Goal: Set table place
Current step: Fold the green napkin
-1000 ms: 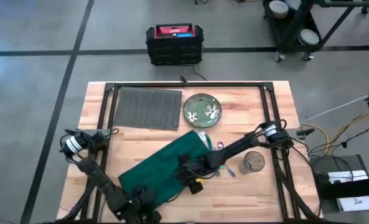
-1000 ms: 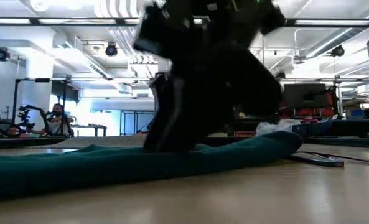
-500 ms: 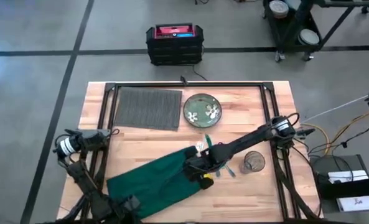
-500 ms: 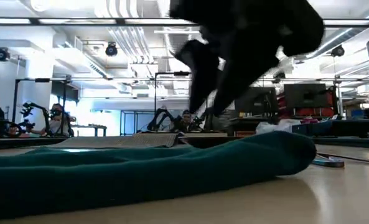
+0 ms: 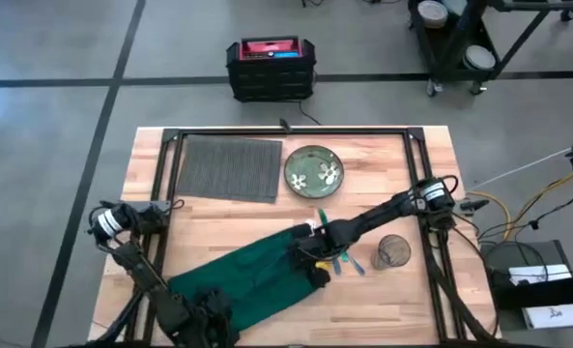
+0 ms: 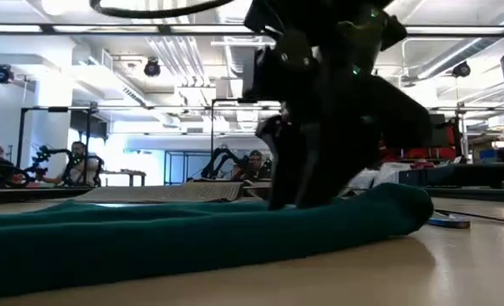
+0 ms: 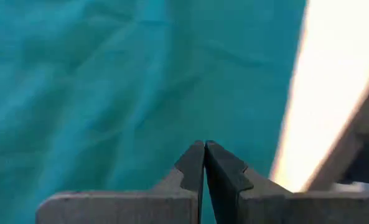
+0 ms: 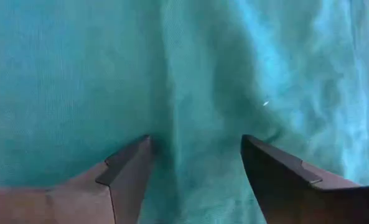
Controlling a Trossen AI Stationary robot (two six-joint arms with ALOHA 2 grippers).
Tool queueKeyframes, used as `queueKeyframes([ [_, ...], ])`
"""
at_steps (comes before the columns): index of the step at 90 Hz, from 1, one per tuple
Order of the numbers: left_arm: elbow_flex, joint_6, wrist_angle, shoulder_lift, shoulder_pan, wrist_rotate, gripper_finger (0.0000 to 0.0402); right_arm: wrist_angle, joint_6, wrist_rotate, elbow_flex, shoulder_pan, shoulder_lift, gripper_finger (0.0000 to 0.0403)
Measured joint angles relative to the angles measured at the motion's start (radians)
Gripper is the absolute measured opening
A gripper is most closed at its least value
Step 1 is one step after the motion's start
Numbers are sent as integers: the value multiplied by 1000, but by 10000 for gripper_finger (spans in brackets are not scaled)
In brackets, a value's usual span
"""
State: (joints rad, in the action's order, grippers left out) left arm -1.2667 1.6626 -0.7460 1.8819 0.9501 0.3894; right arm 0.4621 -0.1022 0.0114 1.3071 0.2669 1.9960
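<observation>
- Green cloth, the napkin (image 5: pixel 243 275), is lying long and slanted across the near half of the table (image 5: pixel 402 300), and both grippers are sitting on it
- The right gripper (image 8: pixel 196 163) is pressing down on the napkin's far end, with its fingers spread wide and cloth bunching up between them
- The left gripper (image 7: pixel 204 163) is sitting at the napkin's near end, with its fingers squeezed together; I cannot tell if any cloth is pinched in them
- The place (image 5: pixel 230 167), a grey ribbed mat, is lying far past the fingers at the back of the table, just beside the green plate (image 5: pixel 314 171)
- The right fingers are closer to the mat, I think
- The napkin is stretching from one gripper to the other, so I think both arms need to lift it together
</observation>
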Motion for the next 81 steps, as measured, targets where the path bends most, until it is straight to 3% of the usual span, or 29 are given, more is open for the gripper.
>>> queueKeyframes([
  [13, -24, -2, -68, -49, -56, -3, 0, 34, -82, -12, 21, -5, -75, 218],
  [31, -26, -20, -228, -110, -123, 95, 0, 32, -149, -10, 23, -72, -171, 211],
  [38, -10, -25, -308, -142, -165, 71, 4, 27, -139, -2, 15, -111, -181, 214],
  [47, 48, -101, -342, -207, -234, -40, 27, 28, -111, 51, 0, -164, -174, 222],
  [65, 277, -320, -88, -399, -318, -181, 111, 24, -13, 102, -11, -207, -129, 235],
  [81, 487, -272, 252, -518, -256, -258, 177, 96, 24, 102, -17, -175, -132, 236],
])
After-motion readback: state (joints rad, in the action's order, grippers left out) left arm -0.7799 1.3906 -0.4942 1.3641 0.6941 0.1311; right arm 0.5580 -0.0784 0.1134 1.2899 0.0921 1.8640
